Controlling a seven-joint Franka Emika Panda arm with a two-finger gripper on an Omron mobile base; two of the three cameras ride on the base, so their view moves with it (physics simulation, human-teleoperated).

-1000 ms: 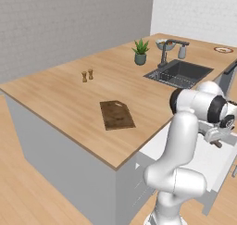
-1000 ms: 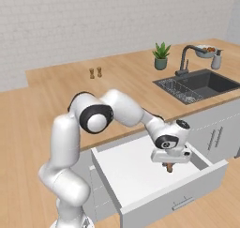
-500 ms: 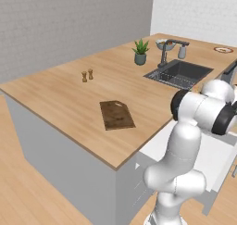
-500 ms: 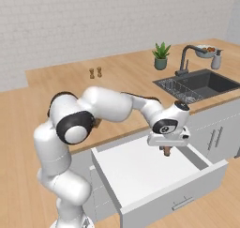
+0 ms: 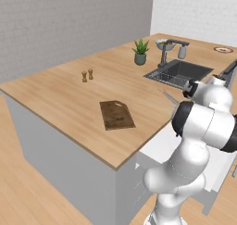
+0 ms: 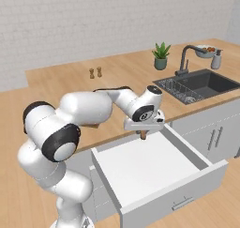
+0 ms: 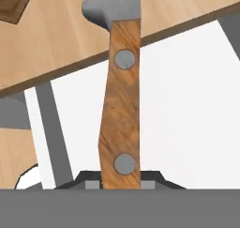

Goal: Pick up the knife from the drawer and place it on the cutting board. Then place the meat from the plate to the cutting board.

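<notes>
The small dark brown wooden cutting board (image 5: 117,115) lies on the light wooden counter (image 5: 60,94). The wide white pull-out drawer (image 6: 154,171) stands open below the counter's edge, left of the dark sink (image 6: 201,84).

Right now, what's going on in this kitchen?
The robot arm has a knife clamped in its hand, wooden handle down between the fingers, lifted above the open drawer, whose white inside looks bare. The hand sits at the counter's edge. The cutting board lies farther along the wooden counter with nothing on it, so the knife has yet to be set down there.
</notes>
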